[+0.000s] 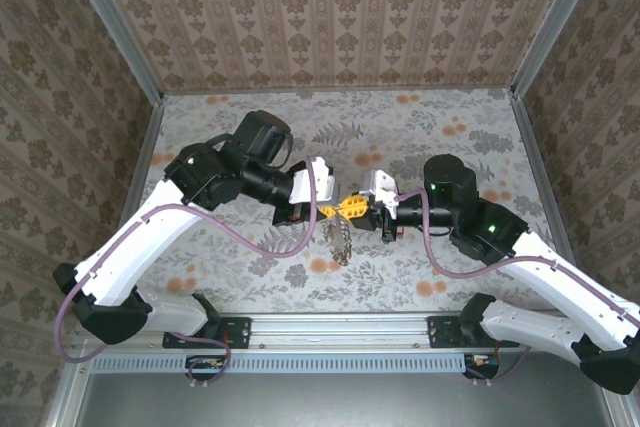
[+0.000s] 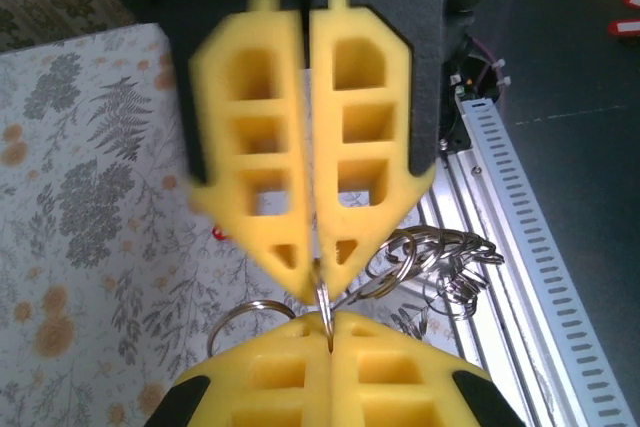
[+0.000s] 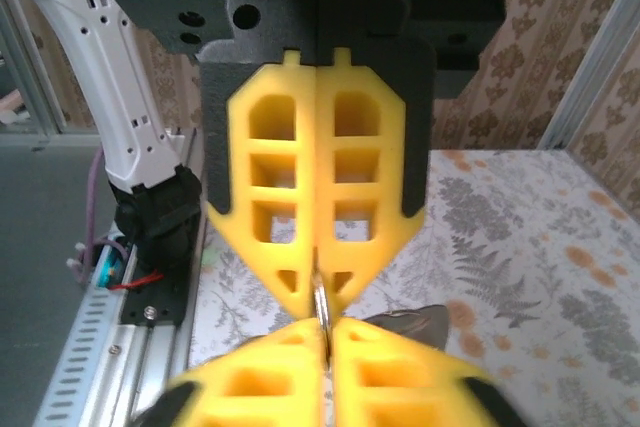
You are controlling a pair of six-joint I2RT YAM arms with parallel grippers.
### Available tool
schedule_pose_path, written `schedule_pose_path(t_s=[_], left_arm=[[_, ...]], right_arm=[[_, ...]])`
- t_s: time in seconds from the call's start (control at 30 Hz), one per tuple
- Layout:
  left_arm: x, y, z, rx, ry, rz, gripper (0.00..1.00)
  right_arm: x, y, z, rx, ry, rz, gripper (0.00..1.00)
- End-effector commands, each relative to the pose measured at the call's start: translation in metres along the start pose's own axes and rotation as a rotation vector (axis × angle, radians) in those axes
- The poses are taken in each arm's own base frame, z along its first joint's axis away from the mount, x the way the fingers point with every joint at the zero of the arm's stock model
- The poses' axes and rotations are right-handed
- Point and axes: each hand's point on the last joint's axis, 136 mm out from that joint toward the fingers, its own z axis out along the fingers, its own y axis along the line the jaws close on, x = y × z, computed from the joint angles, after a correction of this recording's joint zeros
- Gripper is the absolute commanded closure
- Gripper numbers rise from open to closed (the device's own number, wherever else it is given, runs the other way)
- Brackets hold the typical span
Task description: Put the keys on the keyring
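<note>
Jaws: both pairs pressed together, left gripper (image 1: 335, 212) and right gripper (image 1: 358, 209) meeting tip to tip, each clamped on one thin silvery loop of the keyring (image 2: 322, 297).
Table (image 1: 420, 137): floral cloth, patterned walls on three sides.
Left arm (image 1: 150, 237), right arm (image 1: 560, 282): white, angled inward from the near rail (image 1: 340, 332), converging at mid-table.
Keyring, remainder: chain-like tangle dangling below the yellow fingertips (image 3: 295, 342), above the cloth.
Red speck (image 2: 218, 234): on the cloth beside the right fingers, too hidden to identify.
</note>
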Motion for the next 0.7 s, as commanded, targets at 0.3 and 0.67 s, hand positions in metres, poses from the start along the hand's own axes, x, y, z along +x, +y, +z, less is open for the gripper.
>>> schedule_pose_path(t_s=[0.3,0.67], left_arm=[[-0.035,0.004,-0.026,-0.106,-0.364,0.005,0.86],[-0.045,0.01,-0.025,-0.111,-0.525,-0.004,0.84]], right_arm=[[-0.038,-0.008,-0.02,0.07,-0.294,0.063,1.0],[-0.072,-0.011,-0.036,0.02,-0.576,0.161,1.0]])
